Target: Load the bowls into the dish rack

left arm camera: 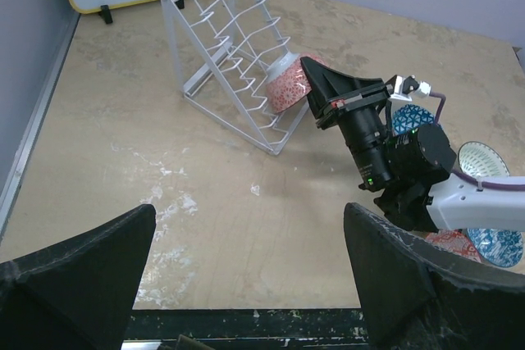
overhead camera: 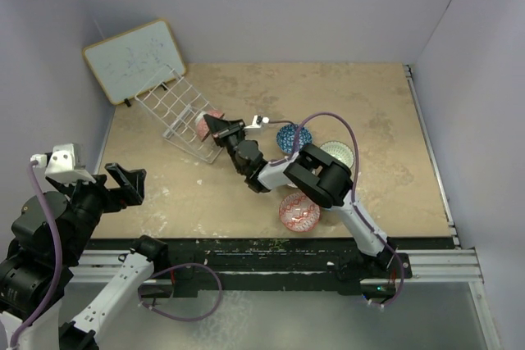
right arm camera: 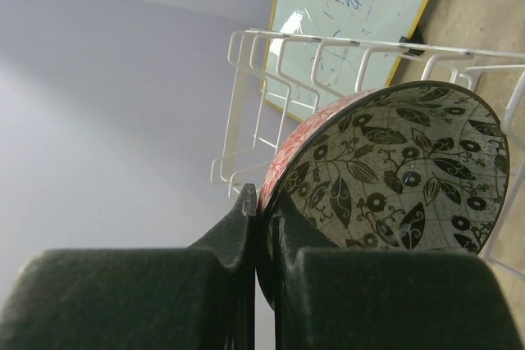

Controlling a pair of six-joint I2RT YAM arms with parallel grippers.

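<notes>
Right pincer point(right arm camera: 258, 202): pinching the rim of a red-backed bowl point(left arm camera: 287, 84) at the dish rack's point(overhead camera: 176, 108) low end.
Left pincer point(overhead camera: 125, 184): spread, empty, well apart from the rack.
Done: no bowl visibly released yet.
Left: blue bowl point(overhead camera: 294, 137), cream bowl point(overhead camera: 336, 153) and red bowl point(overhead camera: 299, 211), on the counter point(overhead camera: 369, 104) beyond the rack's low end.

Top view: white wire-grid dish rack point(overhead camera: 182, 116) sits upper left of centre on tan tabletop point(overhead camera: 385, 112). Wood-framed whiteboard point(overhead camera: 134, 59) is just behind it, twd upper-left corner. Red-outside round ceramic bowl point(overhead camera: 202, 129) is against rack's lower-right wires, betw. right gripper point(overhead camera: 213, 126) fingers. Blue round ceramic bowl point(overhead camera: 293, 137) lies right of that, cream-white round ceramic bowl point(overhead camera: 338, 152) further right. Red-patterned round ceramic bowl point(overhead camera: 299, 211) lies below both, nr bottom edge of tabletop.
</notes>
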